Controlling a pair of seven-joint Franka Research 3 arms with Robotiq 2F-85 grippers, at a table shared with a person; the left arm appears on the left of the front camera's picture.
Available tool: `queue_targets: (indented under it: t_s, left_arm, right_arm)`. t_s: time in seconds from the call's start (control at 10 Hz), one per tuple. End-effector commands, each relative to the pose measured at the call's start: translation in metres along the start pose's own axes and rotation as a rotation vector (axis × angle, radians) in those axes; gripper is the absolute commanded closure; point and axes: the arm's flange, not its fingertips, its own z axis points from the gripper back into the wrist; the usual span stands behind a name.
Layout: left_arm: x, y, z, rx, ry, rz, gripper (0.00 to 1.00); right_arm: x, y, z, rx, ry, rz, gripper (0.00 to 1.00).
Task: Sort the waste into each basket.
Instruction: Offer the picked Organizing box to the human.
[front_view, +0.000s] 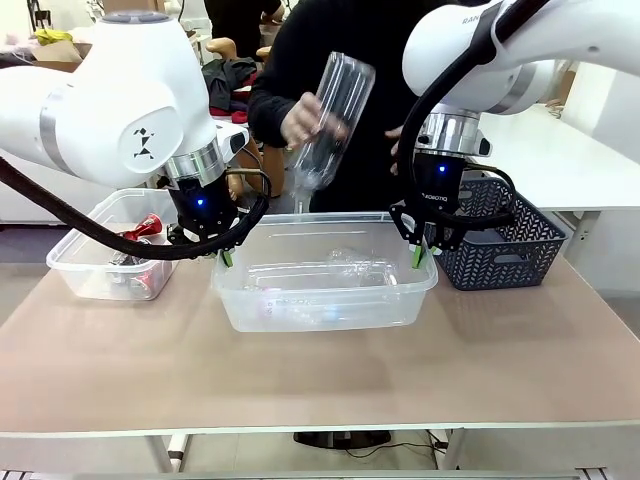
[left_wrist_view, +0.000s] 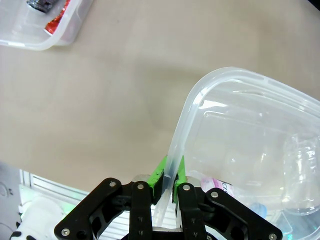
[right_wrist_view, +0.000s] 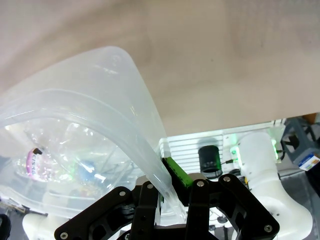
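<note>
Nearest to me, the clear rectangular plastic tub with rounded corners (front_view: 325, 270) sits at the middle of the pale brown tabletop (front_view: 320, 380), and I am holding it by both short ends. My left hand (left_wrist_view: 168, 172) is pinched tight on the rolled rim at the tub's nine o'clock end, green pads squeezing the thin wall between them; my right hand (right_wrist_view: 167, 172) is clamped the same way on the rim at three o'clock. Clear plastic drink bottles (front_view: 350, 268) lie inside this tub. At about ten o'clock from it stands a second clear plastic tub (front_view: 75, 262) with red metal drink cans (front_view: 143, 228) in it, and at two o'clock a dark blue-grey lattice basket (front_view: 500, 245). At twelve o'clock the person's hand (front_view: 305, 120) holds another clear plastic bottle (front_view: 335, 115) tilted above my tub.

I judge the risk to be in the grip: the wall is thin and flexes, so if my two arms move unevenly the rim could buckle or slip from the pads, tipping the bottles out. The incoming bottle could also strike the rim and bounce onto the tabletop
</note>
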Motion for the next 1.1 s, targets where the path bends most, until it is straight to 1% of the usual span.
queue_targets:
  t_s: [0.0, 1.0]
  left_arm:
    - [-0.0012, 0.0037, 0.0016, -0.001, -0.004, 0.016, 0.94]
    - [-0.0012, 0.0037, 0.0016, -0.001, -0.004, 0.016, 0.94]
  right_arm:
    - [-0.0020, 0.0006, 0.0028, 0.016, -0.008, -0.018, 0.95]
    - [-0.0020, 0.0006, 0.0028, 0.016, -0.008, -0.018, 0.95]
